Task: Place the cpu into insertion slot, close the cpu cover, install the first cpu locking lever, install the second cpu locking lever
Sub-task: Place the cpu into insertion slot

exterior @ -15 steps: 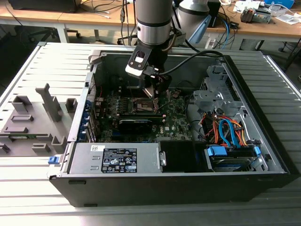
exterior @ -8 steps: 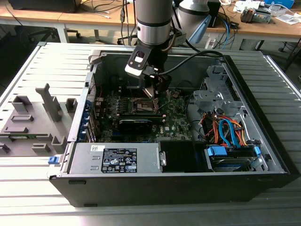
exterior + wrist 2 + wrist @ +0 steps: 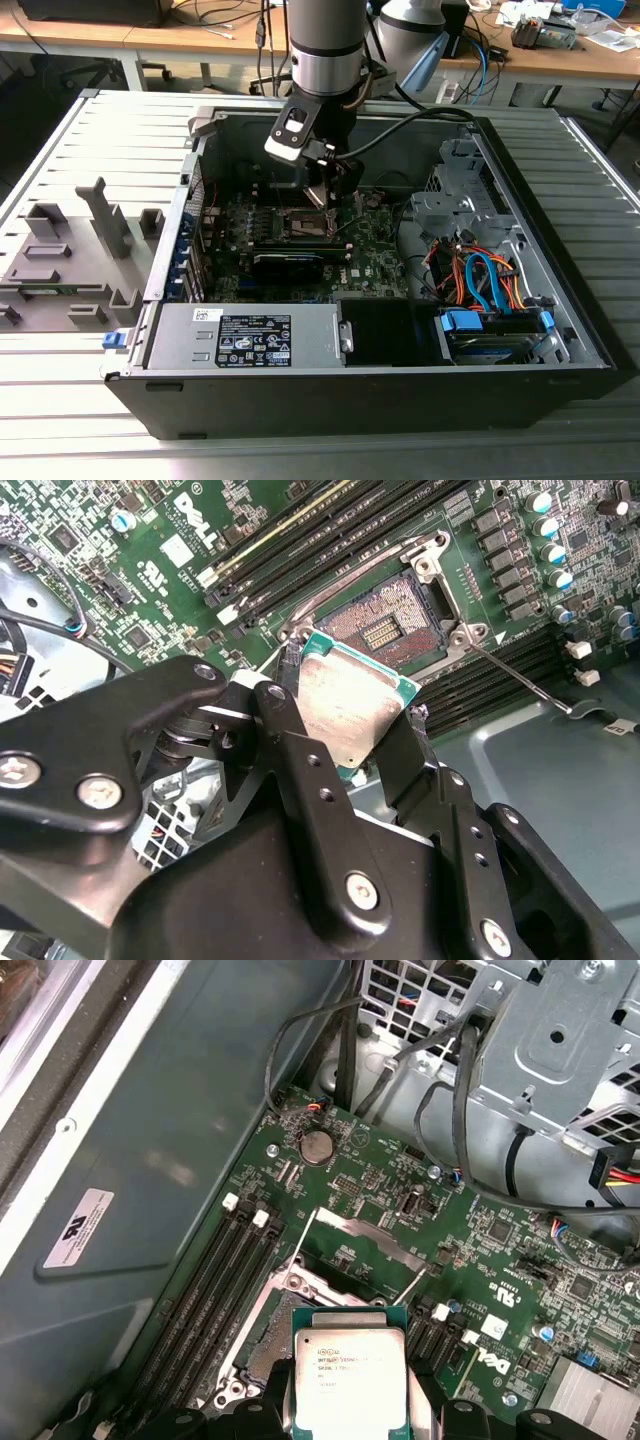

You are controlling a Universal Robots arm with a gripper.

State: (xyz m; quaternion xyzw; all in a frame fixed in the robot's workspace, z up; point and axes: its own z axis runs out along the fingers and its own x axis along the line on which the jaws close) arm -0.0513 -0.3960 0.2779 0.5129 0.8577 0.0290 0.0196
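The black two-finger gripper (image 3: 350,708) is closed narrowly on the small flat square cpu with the silvery-grey metal top (image 3: 345,695). Its fingers (image 3: 300,745) press on two opposite edges of the chip. The cpu is held off the board and sits tilted in the second wrist view, its green edge showing. Just beyond it lies the dark square insertion slot with the thin metal rim (image 3: 388,630), uncovered, its contact field bare and clear of the chip. In the first wrist view the thin silvery cpu cover (image 3: 365,1232) appears to stand swung up on the far side of the slot, though its angle is hard to judge there. A thin bare-metal locking lever (image 3: 520,683) runs out from one corner of the slot frame, across the long black memory slots (image 3: 215,1280). The green circuit board (image 3: 150,570) surrounds the slot on all sides. In the exterior view the gripper (image 3: 325,192) hangs directly over the slot, inside the open black computer case (image 3: 600,350). The case holds a grey power supply box (image 3: 250,335) and blue and orange cables (image 3: 480,280). The case lies on a grey slatted table (image 3: 100,420), with a grey plastic fixture (image 3: 70,260) beside it at the exterior view's left.
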